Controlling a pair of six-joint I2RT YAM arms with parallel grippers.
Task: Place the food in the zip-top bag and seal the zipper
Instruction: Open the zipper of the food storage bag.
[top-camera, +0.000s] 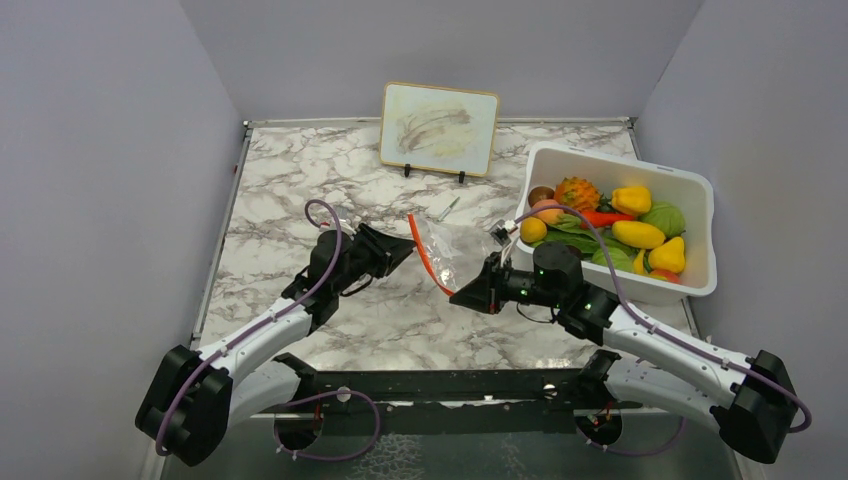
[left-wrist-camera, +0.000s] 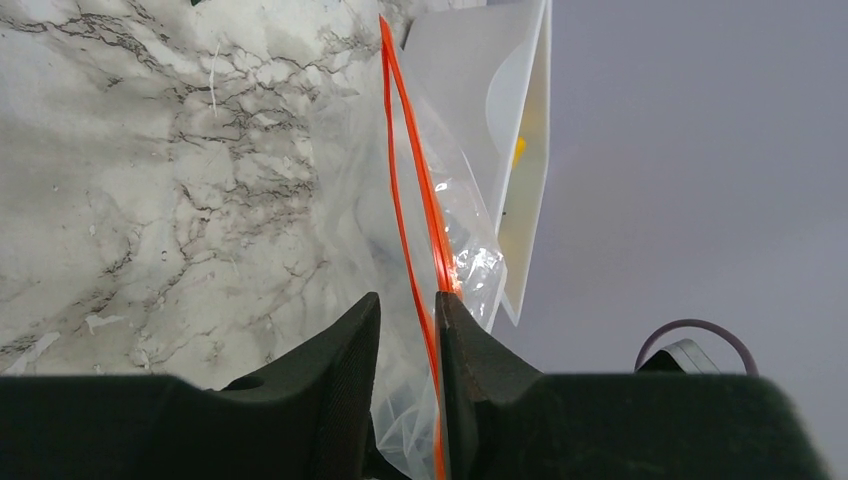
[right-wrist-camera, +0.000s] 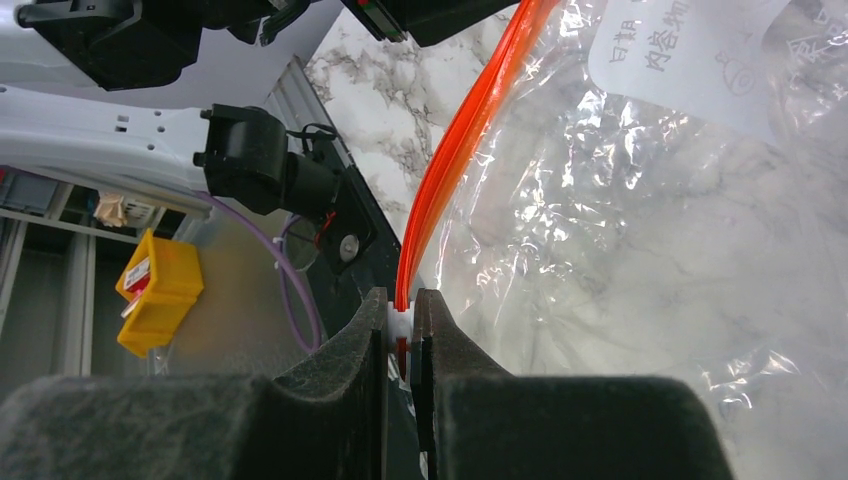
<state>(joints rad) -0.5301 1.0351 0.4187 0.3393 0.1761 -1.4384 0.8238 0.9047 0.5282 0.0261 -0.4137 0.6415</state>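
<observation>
Step in hand, as I read it: getting the zip-top bag (top-camera: 457, 246) gripped and its mouth opened. No loading yet. The bag looks empty, and the toy food (top-camera: 620, 225) all lies in the white bin (top-camera: 622, 160) at right, crowded together. The bag is stretched between the two arms over the counter (top-camera: 300, 180). Right pincer (right-wrist-camera: 400, 300) is clamped tight on one end of the zipper (left-wrist-camera: 398, 180). Left pincer (left-wrist-camera: 408, 300) is narrowly parted, with the red-orange strip running through the gap against one finger, not visibly pinched. Next move probably calls for the left to close on one lip only and draw it away.

White arms (top-camera: 250, 340), black joints (top-camera: 190, 400), purple cables (top-camera: 321, 206).
</observation>
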